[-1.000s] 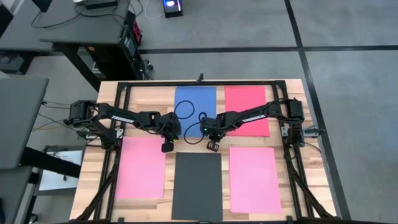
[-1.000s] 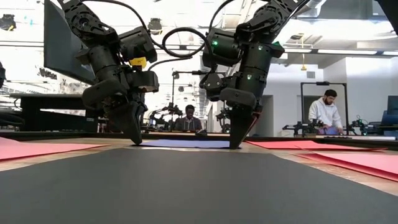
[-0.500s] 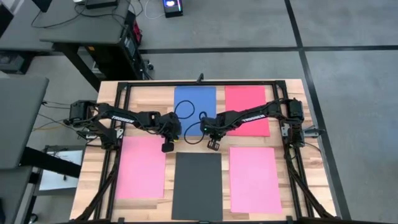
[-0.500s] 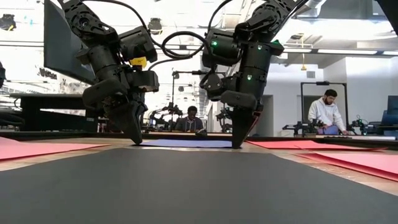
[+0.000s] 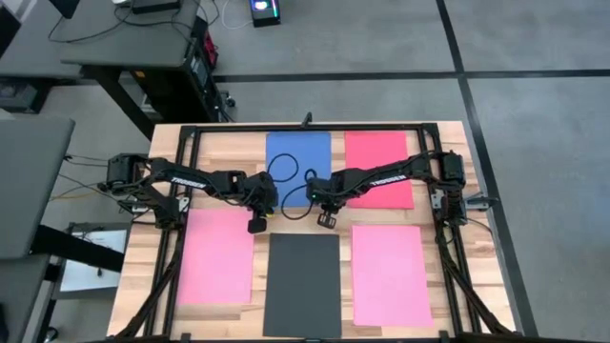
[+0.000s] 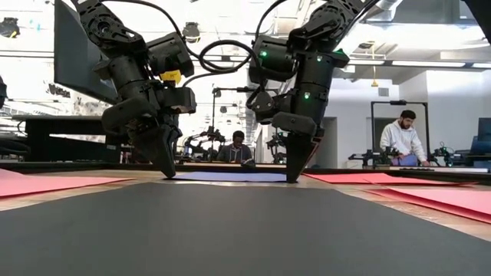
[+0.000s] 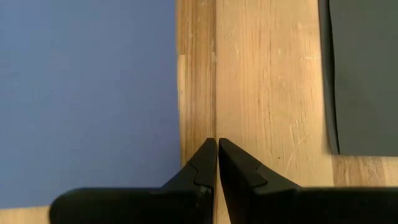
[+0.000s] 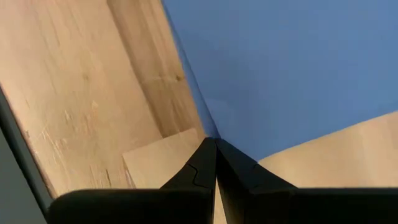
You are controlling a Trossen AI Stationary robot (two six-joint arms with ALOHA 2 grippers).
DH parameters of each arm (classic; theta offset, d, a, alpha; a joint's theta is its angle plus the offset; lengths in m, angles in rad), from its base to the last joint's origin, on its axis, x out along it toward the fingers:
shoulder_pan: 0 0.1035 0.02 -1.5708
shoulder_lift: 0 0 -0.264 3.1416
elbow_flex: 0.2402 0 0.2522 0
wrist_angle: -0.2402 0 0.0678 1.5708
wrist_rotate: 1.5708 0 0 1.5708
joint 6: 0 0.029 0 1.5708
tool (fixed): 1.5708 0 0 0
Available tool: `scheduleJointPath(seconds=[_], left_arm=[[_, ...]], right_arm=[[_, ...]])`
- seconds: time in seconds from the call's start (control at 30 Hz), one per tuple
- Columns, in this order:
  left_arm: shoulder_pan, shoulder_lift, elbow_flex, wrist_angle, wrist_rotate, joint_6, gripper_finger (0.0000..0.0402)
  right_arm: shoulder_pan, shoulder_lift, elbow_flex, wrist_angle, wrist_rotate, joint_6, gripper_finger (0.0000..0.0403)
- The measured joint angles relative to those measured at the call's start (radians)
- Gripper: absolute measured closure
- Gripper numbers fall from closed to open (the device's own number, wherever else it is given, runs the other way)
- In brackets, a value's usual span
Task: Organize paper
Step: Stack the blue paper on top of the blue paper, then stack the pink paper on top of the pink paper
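High view: five piles lie apart on wooden table, some with more than one sheet. Blue pile upper centre, red pile upper right, pink piles lower left and lower right, dark grey pile bottom centre. Left gripper and right gripper, jaws together, empty, tips down at blue pile's lower corners (contact uncertain). Judged: sheets already gathered into piles by colour; blue pile being straightened.
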Motion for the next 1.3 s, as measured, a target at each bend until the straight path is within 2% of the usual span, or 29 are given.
scheduleJointPath(seconds=[0.37,0.6,0.87,1.07,1.13,1.3], left_arm=[[0.0,0.0,0.0,-0.008,0.0,0.01,0.0402],[-0.049,-0.018,0.04,-0.122,-0.003,0.004,0.0402],[-0.228,-0.166,0.083,-0.189,-0.187,-0.008,0.0402],[-0.422,-0.292,0.083,-0.243,-0.321,-0.128,0.0402],[-0.498,-0.304,0.083,-0.251,-0.358,-0.177,0.0402],[-0.668,-0.265,0.083,-0.254,-0.37,-0.295,0.0402]], right_arm=[[0.042,-0.002,0.058,-0.066,-0.002,0.0,0.0403],[0.076,-0.002,0.125,-0.132,0.0,0.0,0.0403],[0.163,-0.055,0.164,-0.134,0.129,-0.035,0.0403],[0.232,-0.103,0.164,-0.099,0.159,-0.035,0.0403],[0.261,-0.103,0.163,-0.062,0.159,-0.04,0.0403],[0.329,-0.103,0.163,-0.039,0.146,-0.054,0.0403]])
